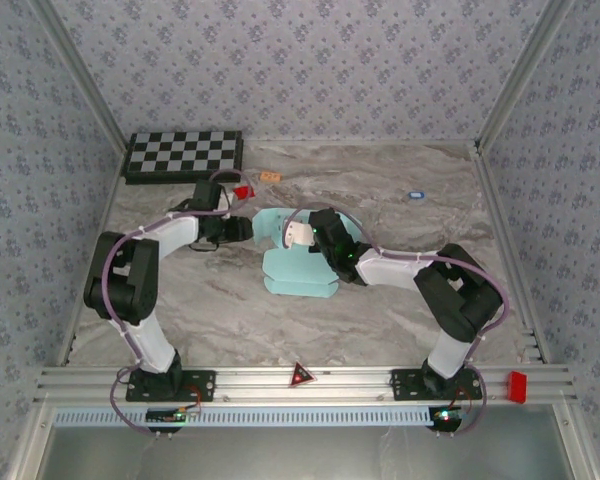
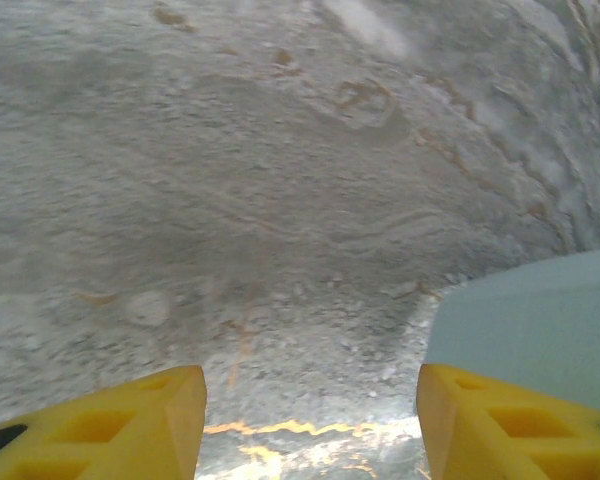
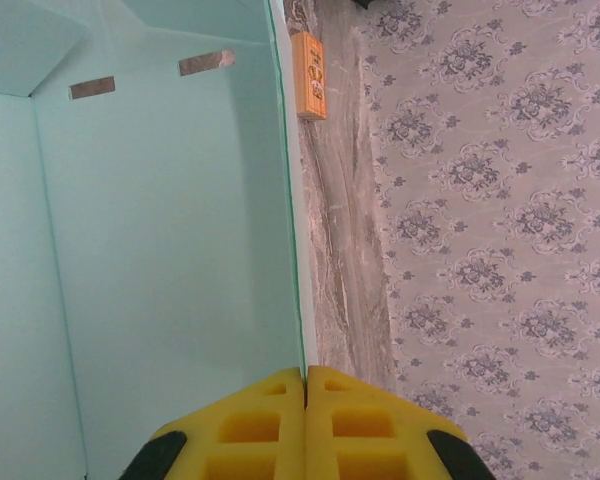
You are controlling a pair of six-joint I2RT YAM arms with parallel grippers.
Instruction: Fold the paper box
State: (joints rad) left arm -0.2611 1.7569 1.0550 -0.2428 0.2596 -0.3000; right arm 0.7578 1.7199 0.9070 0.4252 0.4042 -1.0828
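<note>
Right jaws pinch paper box (image 3: pixel 160 250); orange block (image 3: pixel 310 75) beyond.

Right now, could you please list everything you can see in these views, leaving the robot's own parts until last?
paper box: one, pale aqua, table centre, partly folded up
checkerboard: one, black and white, far left corner of the table
orange block: one, orange, on the table beyond the box
blue item: one, blue, far right of the table, too small to identify
red triangle: one, red, middle of the near rail
red block: one, red, right end of the near rail
table: one, grey marbled
arms: two, black and white, bases at the near edge
left tool: one, yellow fingers, open, beside the box
right tool: one, yellow fingers, shut on a box wall
</note>
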